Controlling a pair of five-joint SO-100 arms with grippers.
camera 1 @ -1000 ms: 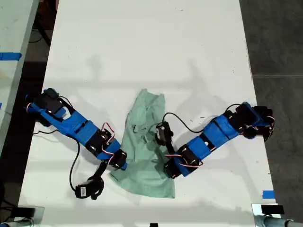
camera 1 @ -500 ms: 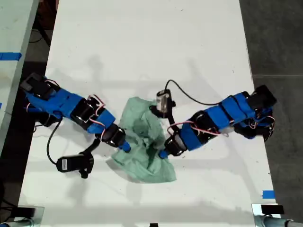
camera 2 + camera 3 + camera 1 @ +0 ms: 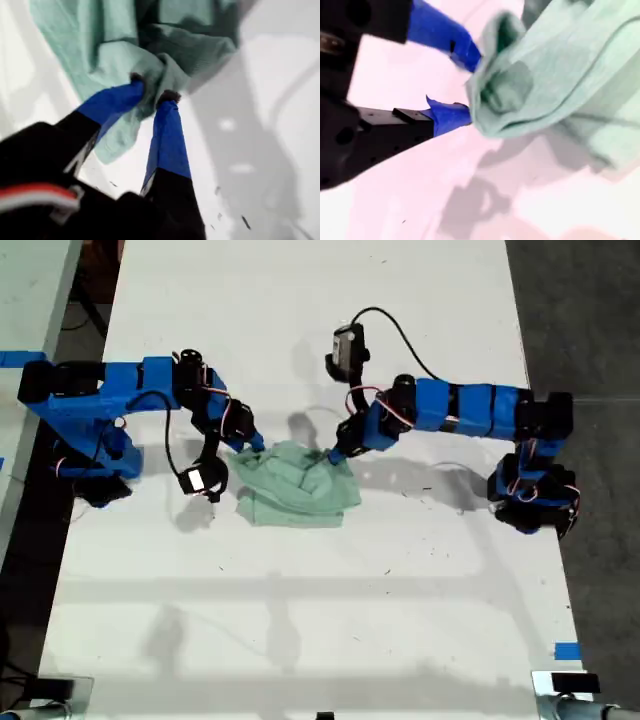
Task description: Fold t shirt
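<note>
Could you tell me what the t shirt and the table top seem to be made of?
The t shirt looks like soft knit fabric, matte mint green; it wrinkles and bunches, with fine ribbing in the first wrist view. The table seems a hard, smooth white board, probably laminate, faintly scuffed.

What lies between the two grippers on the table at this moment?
In the exterior view, only the t shirt lies between them, bunched on the white table. My first gripper and my second gripper each pinch an edge of it.
</note>
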